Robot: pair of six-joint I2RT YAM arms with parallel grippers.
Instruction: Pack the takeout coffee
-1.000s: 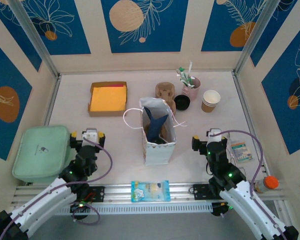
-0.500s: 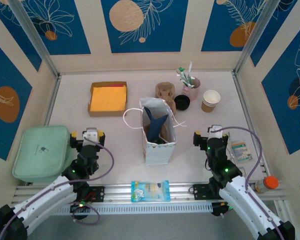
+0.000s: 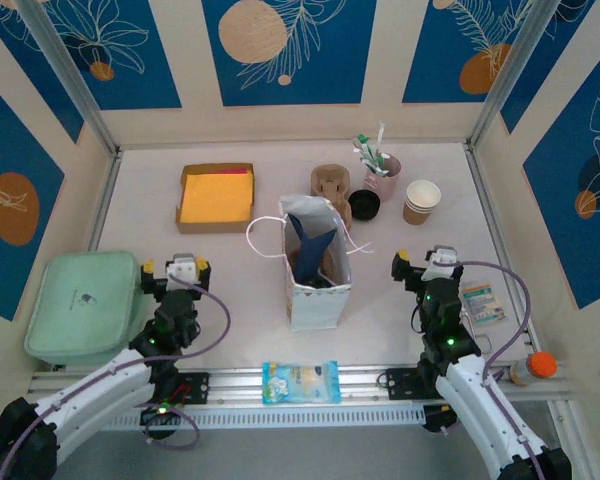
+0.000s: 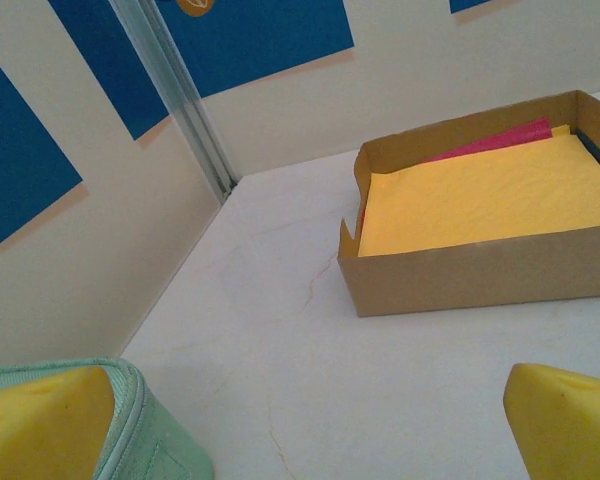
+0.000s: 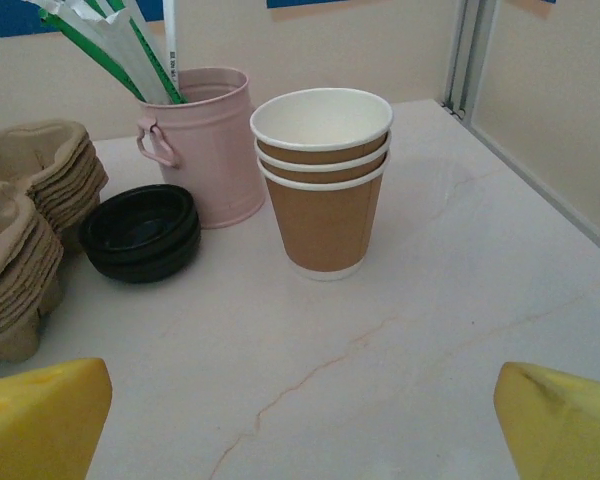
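A single takeout coffee cup is out of view; what stands at the back right is a nested stack of brown paper cups point(image 3: 421, 200) point(image 5: 323, 180). The white paper bag point(image 3: 315, 262) stands upright and open at the table's middle, with dark blue and brown things inside. My right gripper point(image 3: 425, 262) point(image 5: 300, 420) is open and empty, low over the table in front of the stack and well short of it. My left gripper point(image 3: 176, 270) point(image 4: 300, 430) is open and empty beside the green pouch point(image 3: 82, 303) point(image 4: 130, 440).
A pink cup of stirrers point(image 5: 200, 140), black lids point(image 5: 140, 230) and pulp cup carriers point(image 5: 30, 230) sit left of the stack. A cardboard box of yellow paper point(image 3: 216, 196) point(image 4: 480, 215) is back left. Sachets point(image 3: 480, 300), a wipes packet point(image 3: 300, 381) and an orange-capped bottle point(image 3: 540, 365) lie near the front.
My right gripper has moved a little forward and to the right, toward the stacked cups. The left arm has hardly moved.
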